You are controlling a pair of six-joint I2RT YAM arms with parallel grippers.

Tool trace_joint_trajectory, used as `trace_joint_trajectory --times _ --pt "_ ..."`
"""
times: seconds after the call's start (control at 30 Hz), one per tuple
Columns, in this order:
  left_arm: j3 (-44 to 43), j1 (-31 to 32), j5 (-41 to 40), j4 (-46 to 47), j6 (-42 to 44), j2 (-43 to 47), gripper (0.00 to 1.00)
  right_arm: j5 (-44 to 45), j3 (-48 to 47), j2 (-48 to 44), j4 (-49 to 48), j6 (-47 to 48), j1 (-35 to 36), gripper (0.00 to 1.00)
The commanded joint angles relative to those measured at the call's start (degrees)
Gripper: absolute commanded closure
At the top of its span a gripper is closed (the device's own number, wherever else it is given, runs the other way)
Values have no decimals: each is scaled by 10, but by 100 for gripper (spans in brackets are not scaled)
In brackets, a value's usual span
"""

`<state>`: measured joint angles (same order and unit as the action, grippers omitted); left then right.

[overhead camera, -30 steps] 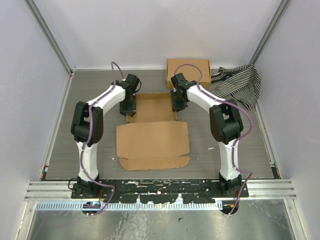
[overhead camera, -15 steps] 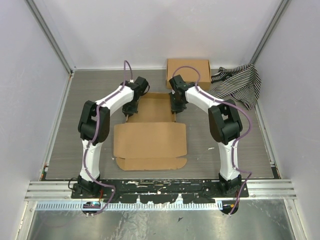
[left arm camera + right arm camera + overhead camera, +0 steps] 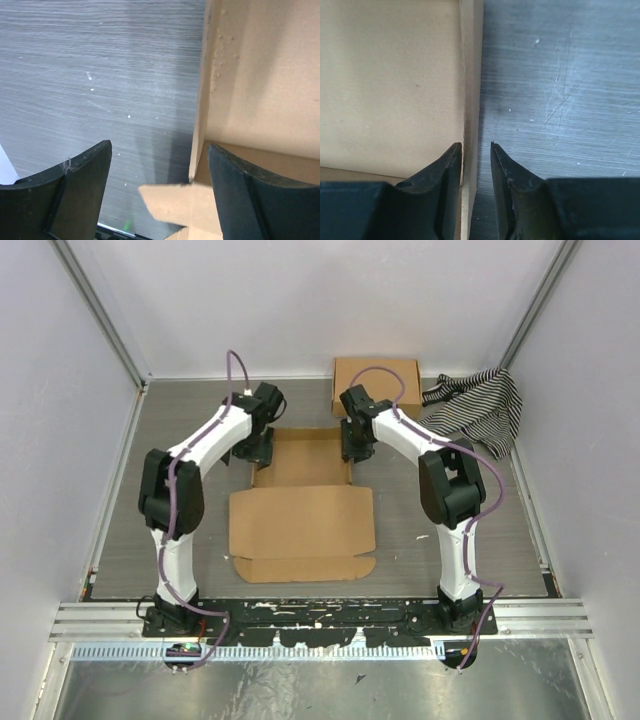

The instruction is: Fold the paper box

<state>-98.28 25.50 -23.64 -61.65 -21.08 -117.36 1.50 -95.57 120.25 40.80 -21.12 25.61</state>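
Paper box sits mid-table between your two arms, only partly formed. Far section: base panel with L and R side walls standing, per both wrist views; the far wall's state can't be read. Near section: big lid panel lies flat on the table, its front flap also flat, toward the arm bases. One small tab sticks out loose at the tray's near-left corner, not tucked. Left gripper is spread wide at the tray's left side. The L wall stands between the fingers, close to the inner one, and nothing is clamped. Right gripper is drawn narrow over the R wall's top edge and is not pinching it. Est. progress: under half. Done: side walls up. Left, as I judge it: secure the corner tabs, confirm the end walls, swing the lid over, seat the front flap. Beyond the box, at the far edge, are a flat cardboard box and a striped cloth, both well apart from your work and not part of it.
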Motion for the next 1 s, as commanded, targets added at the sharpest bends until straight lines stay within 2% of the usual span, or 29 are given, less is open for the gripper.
trace_joint_trajectory --times 0.0,0.2,0.37,0.73,0.83,0.9,0.97 --pt "-24 -7 15 -26 -10 91 18 20 -61 -40 -5 -2 -9 64" --pt "58 -7 93 28 -4 222 22 16 -165 29 21 34 -19 63" --pt "136 -7 101 41 -16 321 23 28 -227 88 34 57 -23 63" --pt "203 -8 86 21 -39 425 24 28 -207 95 28 47 -23 63" --pt "208 -8 90 16 -44 435 26 36 -203 105 41 41 -23 73" --pt "207 -8 91 12 -51 441 26 55 -183 96 42 21 -23 87" --pt "208 -8 91 13 -57 441 27 60 -134 71 21 -12 -26 88"
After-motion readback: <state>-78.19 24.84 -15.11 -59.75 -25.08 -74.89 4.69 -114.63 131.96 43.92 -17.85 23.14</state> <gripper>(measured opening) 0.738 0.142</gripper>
